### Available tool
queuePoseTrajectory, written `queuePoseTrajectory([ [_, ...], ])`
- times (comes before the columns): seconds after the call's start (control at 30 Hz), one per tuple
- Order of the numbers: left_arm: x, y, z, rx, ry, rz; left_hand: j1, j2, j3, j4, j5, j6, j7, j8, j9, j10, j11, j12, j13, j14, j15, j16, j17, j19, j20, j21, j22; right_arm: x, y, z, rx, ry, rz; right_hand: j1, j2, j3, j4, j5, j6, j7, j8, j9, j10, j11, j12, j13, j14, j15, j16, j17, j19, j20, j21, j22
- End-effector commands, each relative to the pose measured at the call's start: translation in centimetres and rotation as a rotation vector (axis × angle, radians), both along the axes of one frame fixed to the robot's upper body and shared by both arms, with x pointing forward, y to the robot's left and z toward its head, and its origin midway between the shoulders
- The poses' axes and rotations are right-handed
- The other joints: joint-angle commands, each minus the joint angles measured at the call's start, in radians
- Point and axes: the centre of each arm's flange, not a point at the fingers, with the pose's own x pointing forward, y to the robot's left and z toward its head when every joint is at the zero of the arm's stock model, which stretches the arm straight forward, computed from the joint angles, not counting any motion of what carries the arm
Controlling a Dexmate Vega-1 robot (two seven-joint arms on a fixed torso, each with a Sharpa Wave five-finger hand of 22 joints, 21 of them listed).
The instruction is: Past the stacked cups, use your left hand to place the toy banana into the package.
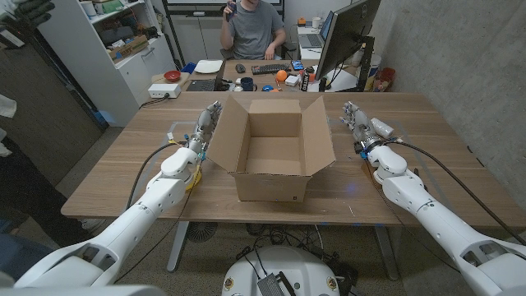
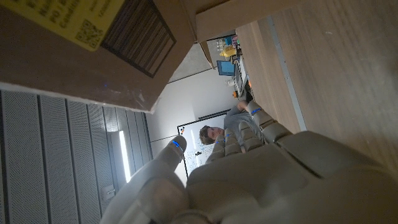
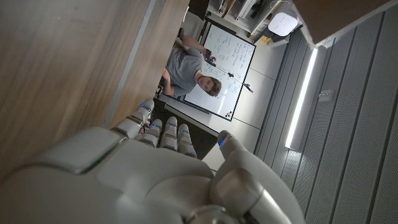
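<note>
An open cardboard box (image 1: 275,164) stands at the middle of the wooden table (image 1: 123,173), flaps spread and its inside floor bare. My left hand (image 1: 205,123) stands on its edge close beside the box's left flap, fingers stretched out and holding nothing. In the left wrist view the same hand (image 2: 249,174) reaches along the box's labelled wall (image 2: 124,37). My right hand (image 1: 355,119) stands a little off the box's right flap, fingers extended, nothing in it; its palm (image 3: 155,174) also appears in the right wrist view. A small yellow bit (image 1: 194,179) peeks out by my left wrist; I cannot tell what it is.
A person (image 1: 253,29) sits at a desk behind the table, with a keyboard, cups and a monitor (image 1: 345,37) nearby. White shelves (image 1: 123,49) stand at the back left. Bare tabletop lies on both sides of the box.
</note>
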Motion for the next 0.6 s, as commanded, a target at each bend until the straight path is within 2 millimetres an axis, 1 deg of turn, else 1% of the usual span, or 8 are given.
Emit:
queuePoseTrajectory([
  [0.03,-1.6,-0.1,0.7,0.069,-0.056,0.123,0.001,0.095,0.010,0.001,0.007,0.001,0.009,0.009,0.005,-0.003,0.005,0.006,0.005,-0.002,0.008,0.007,0.001,0.007,0.002,0.004,0.002,0.9,-1.0,0.5,-0.049,-0.001,-0.082,0.008,0.038,0.003,0.000,0.004,0.006,0.005,0.006,0.003,0.010,0.003,0.007,0.004,-0.010,-0.046,0.006,0.004,0.009,-0.055,0.007,0.003],
  [0.17,-3.3,0.3,0.7,0.120,-0.082,0.208,0.001,0.093,0.011,-0.001,0.006,0.009,0.014,0.012,0.006,0.010,0.010,0.012,0.005,0.007,0.016,0.011,0.001,0.008,0.008,0.005,0.002,0.8,-1.0,0.5,-0.051,-0.003,-0.077,0.007,0.036,0.002,0.000,0.004,0.005,0.005,0.006,0.003,0.009,0.004,0.007,0.004,-0.009,-0.045,0.006,0.003,0.009,-0.055,0.007,0.003],
  [0.2,-4.4,0.4,0.6,0.135,-0.083,0.292,0.001,0.092,0.012,-0.002,0.006,0.012,0.016,0.014,0.006,0.013,0.012,0.014,0.005,0.010,0.020,0.012,0.000,0.008,0.013,0.005,0.002,0.8,-1.1,0.5,-0.051,-0.005,-0.081,0.007,0.036,0.002,0.000,0.004,0.005,0.005,0.006,0.003,0.010,0.004,0.007,0.004,-0.009,-0.045,0.006,0.003,0.009,-0.054,0.007,0.003],
  [0.27,-4.7,0.7,0.8,0.192,-0.102,0.266,0.004,0.091,0.014,-0.007,0.006,0.016,0.017,0.015,0.006,0.019,0.016,0.016,0.005,0.016,0.025,0.012,-0.001,0.008,0.020,0.005,0.002,0.8,-1.1,0.4,-0.048,-0.002,-0.081,0.006,0.034,0.002,0.000,0.004,0.004,0.006,0.006,0.003,0.010,0.005,0.007,0.004,-0.009,-0.045,0.006,0.003,0.009,-0.054,0.008,0.003],
  [0.3,-5.6,0.7,0.7,0.189,-0.097,0.314,0.005,0.090,0.015,-0.009,0.006,0.017,0.018,0.015,0.006,0.022,0.019,0.017,0.005,0.018,0.027,0.013,-0.002,0.007,0.023,0.004,0.002,0.8,-1.2,0.4,-0.051,-0.001,-0.076,0.006,0.033,0.002,0.000,0.003,0.005,0.007,0.007,0.003,0.010,0.006,0.007,0.004,-0.009,-0.044,0.006,0.003,0.009,-0.053,0.008,0.003],
  [0.37,-6.3,0.9,0.6,0.199,-0.125,0.316,0.008,0.088,0.018,-0.013,0.006,0.017,0.020,0.015,0.006,0.022,0.021,0.016,0.005,0.020,0.037,0.012,-0.002,-0.005,0.042,0.000,0.001,0.8,-1.1,0.4,-0.051,-0.001,-0.075,0.006,0.032,0.001,0.000,0.003,0.005,0.007,0.007,0.003,0.010,0.006,0.008,0.004,-0.009,-0.044,0.006,0.003,0.009,-0.053,0.008,0.003],
  [0.43,-6.6,1.0,0.6,0.203,-0.127,0.320,0.009,0.087,0.019,-0.015,0.005,0.018,0.022,0.015,0.006,0.024,0.026,0.017,0.005,0.022,0.039,0.012,-0.003,-0.007,0.047,-0.001,0.001,0.8,-1.1,0.4,-0.051,-0.001,-0.074,0.006,0.031,0.001,0.000,0.003,0.004,0.008,0.007,0.003,0.010,0.005,0.008,0.004,-0.009,-0.043,0.006,0.002,0.009,-0.052,0.008,0.003],
  [0.6,-9.1,1.4,0.8,0.220,-0.201,0.398,0.012,0.082,0.021,-0.021,0.004,0.022,0.021,0.016,0.006,0.031,0.034,0.019,0.005,0.027,0.042,0.012,-0.004,-0.013,0.060,-0.003,0.001,0.9,-0.8,0.4,-0.056,0.001,-0.067,0.006,0.029,0.000,0.000,0.003,0.004,0.007,0.007,0.003,0.010,0.006,0.008,0.004,-0.008,-0.043,0.006,0.002,0.010,-0.053,0.008,0.003],
])
